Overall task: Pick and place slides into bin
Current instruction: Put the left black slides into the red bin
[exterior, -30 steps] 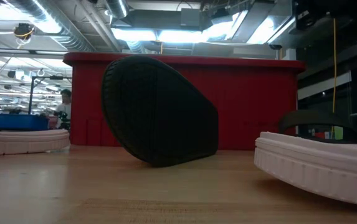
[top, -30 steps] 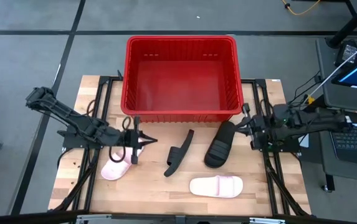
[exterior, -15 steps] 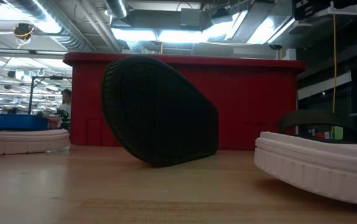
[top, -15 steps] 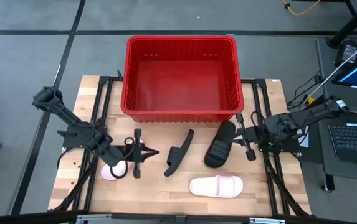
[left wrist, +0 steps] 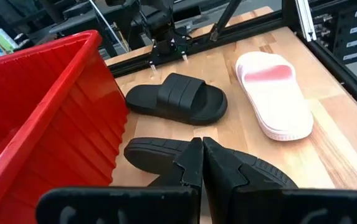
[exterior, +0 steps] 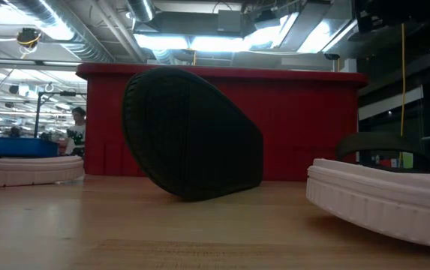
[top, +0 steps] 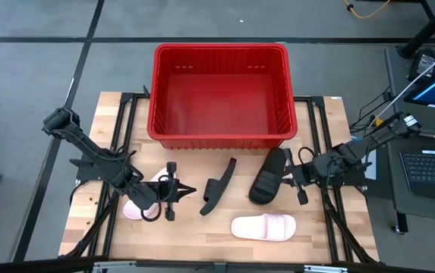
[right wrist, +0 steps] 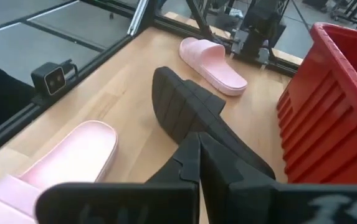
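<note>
The red bin (top: pixel 219 95) stands at the table's far middle. In front of it a black slide (top: pixel 219 186) stands tipped on its edge, its ribbed sole (exterior: pixel 192 135) showing in the low view. A second black slide (top: pixel 268 176) lies flat to its right. One pink slide (top: pixel 263 227) lies near the front edge, and another (top: pixel 137 205) lies partly under my left arm. My left gripper (top: pixel 190 187) is shut, above the table, just left of the tipped slide (left wrist: pixel 147 152). My right gripper (top: pixel 288 173) is shut, above the flat slide's right edge.
Black frame rails (top: pixel 331 205) run along both sides of the wooden table. A small camera (right wrist: pixel 53 76) sits at the table's near edge. A laptop (top: pixel 433 171) and cables lie off the right side. A person (exterior: pixel 76 127) shows far off in the room.
Both grippers have stayed shut. My left gripper has swung toward the table's near edge and a little lower, just left of the tipped black slide. My right gripper has swung toward the near edge beside the flat black slide, turning as it went. The slides have not moved.
</note>
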